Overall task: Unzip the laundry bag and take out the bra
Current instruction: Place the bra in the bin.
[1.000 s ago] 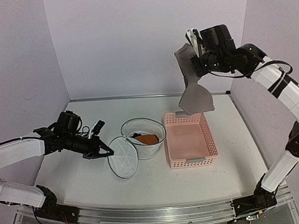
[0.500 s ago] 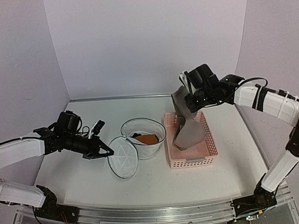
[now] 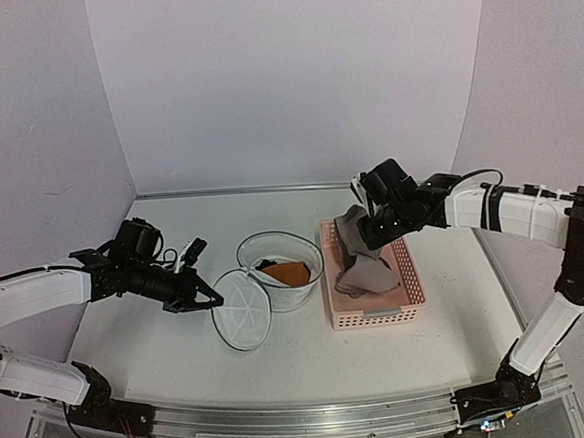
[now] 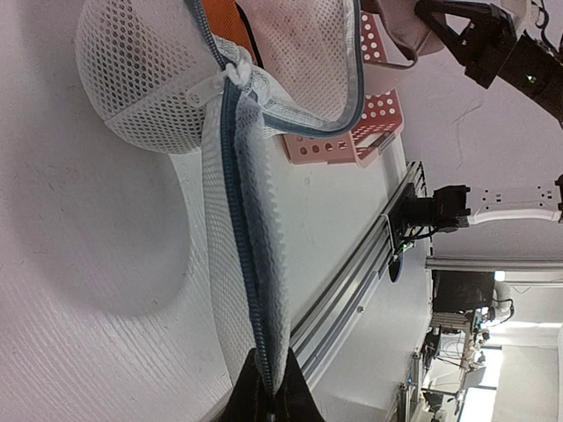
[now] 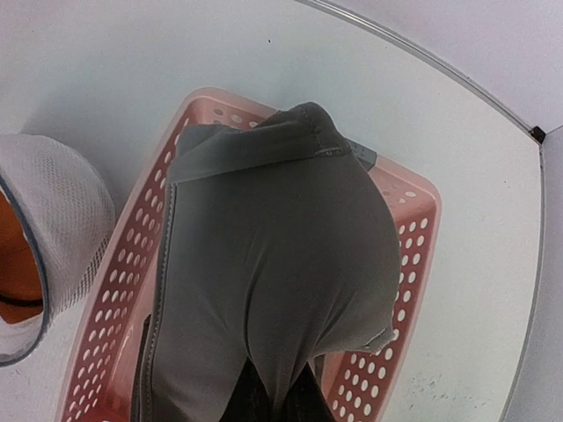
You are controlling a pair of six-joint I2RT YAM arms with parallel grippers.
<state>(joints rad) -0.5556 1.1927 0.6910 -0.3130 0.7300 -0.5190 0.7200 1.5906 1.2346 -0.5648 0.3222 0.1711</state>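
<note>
From the top camera, your left gripper is clenched on the rim of the lid. The lid hangs open above the table beside the laundry bag. An orange item sits inside the open bag, well apart from both grippers. Your right gripper grasps the bra, a grey garment that hangs into the pink basket, its lower folds bunched inside (the fingertips are buried in cloth).

On the left wrist camera, the dark fingers are pinched tight on the lid's zipper edge at the bottom of the frame. The mesh bag lies beyond them. Only a sliver of the orange item shows, cut off by the top edge. A corner of the basket lies past the bag.

On the right wrist camera, the grey garment fills the view and hides most of the basket. The fingers barely peek out beneath it, closed on the cloth. At the left edge you get the bag's wall and a strip of the orange item, mostly out of frame.
</note>
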